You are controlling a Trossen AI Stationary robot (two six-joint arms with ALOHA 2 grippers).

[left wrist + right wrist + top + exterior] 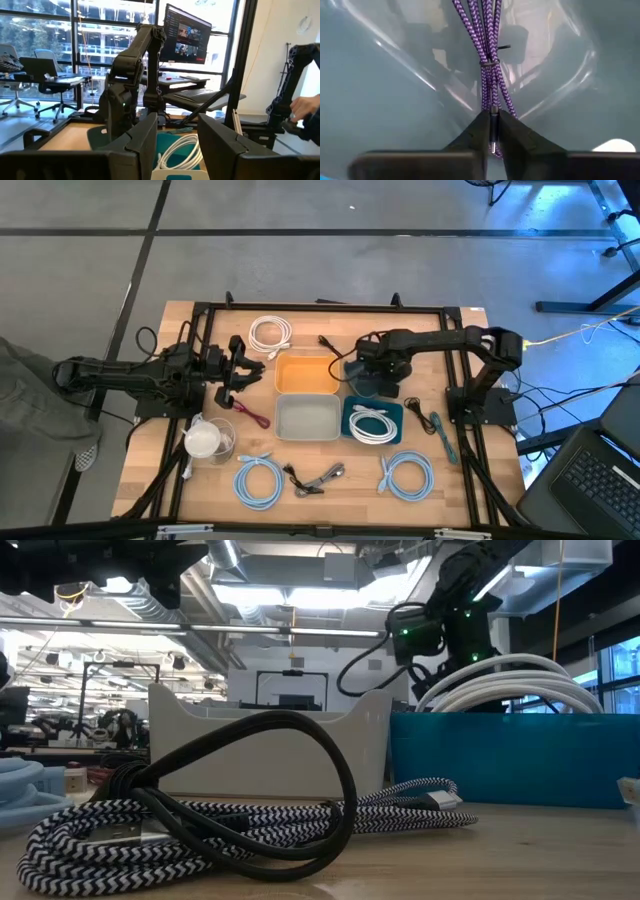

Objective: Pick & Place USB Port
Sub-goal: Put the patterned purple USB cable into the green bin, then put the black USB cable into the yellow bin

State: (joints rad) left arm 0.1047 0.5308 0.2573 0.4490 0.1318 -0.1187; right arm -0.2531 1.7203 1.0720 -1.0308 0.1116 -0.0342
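Right claw (491, 134): clamped on the purple braided cable (490, 60), over the blue bin (352, 368) right of the orange bin (307, 374).
Left claw (243, 370): fingers apart, holding nothing, hovering left of the orange bin.
Teal bin (396, 412): holds a white cable (372, 424), near-right on the worktop (500, 465).

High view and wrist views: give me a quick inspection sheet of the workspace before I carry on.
Surface: wooden table.
Job's things: purple braided cable; orange bin, grey bin, both empty; teal bin holds a white cable.
Clutter: clear cup.
Grippers: right gripper jaws shut on the purple braided cable; left gripper jaws open, empty.
Cables: white coil, two light blue coils, striped cable.
Surroundings: laptop; person's hand.
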